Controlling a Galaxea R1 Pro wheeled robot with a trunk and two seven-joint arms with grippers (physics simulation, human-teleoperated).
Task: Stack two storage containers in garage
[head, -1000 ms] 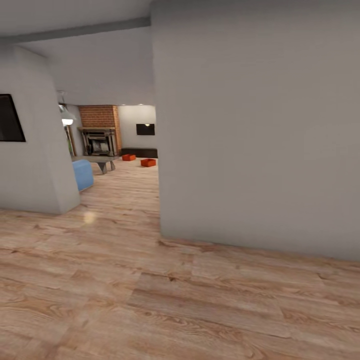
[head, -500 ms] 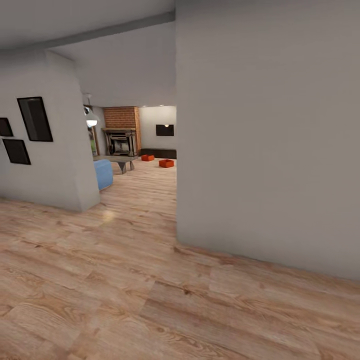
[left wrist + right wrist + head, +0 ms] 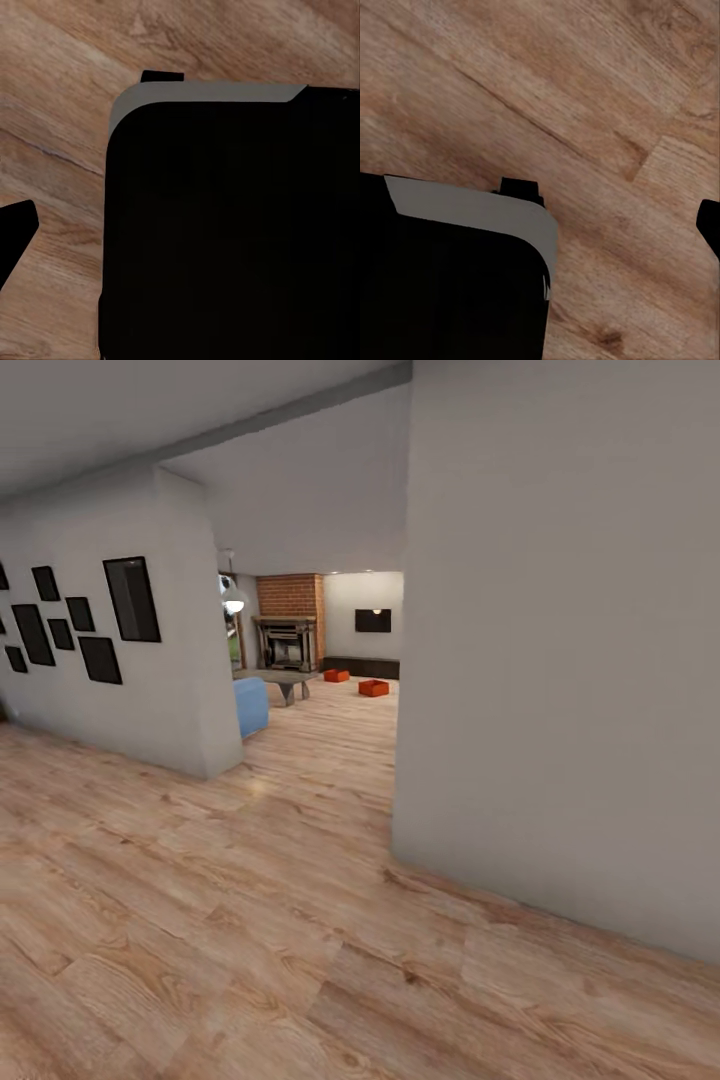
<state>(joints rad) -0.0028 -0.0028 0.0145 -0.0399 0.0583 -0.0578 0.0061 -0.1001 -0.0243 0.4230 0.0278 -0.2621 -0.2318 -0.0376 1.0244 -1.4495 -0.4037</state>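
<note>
Two orange-red storage containers sit far off on the pale wood-plank floor [image 3: 250, 920] of the living room, seen through the opening ahead. One container [image 3: 336, 675] is nearer the brick fireplace, the other container [image 3: 373, 687] a little closer and to its right. In the wrist views both arms hang low beside the black robot base. A dark fingertip [image 3: 15, 229] of my left gripper [image 3: 180, 232] shows at the picture's edge. A fingertip [image 3: 711, 225] of my right gripper [image 3: 540, 225] does likewise. Nothing is held in either.
A large grey wall block [image 3: 570, 660] stands close on the right. On the left, a wall [image 3: 150, 660] with several black frames ends at a corner. Between them the passage leads to a blue sofa [image 3: 251, 705], a low table [image 3: 280, 682] and a brick fireplace [image 3: 288, 630].
The whole head view has shifted: the opening and containers now sit further right, and more black frames show on the left wall. The camera moved; the containers stayed put.
</note>
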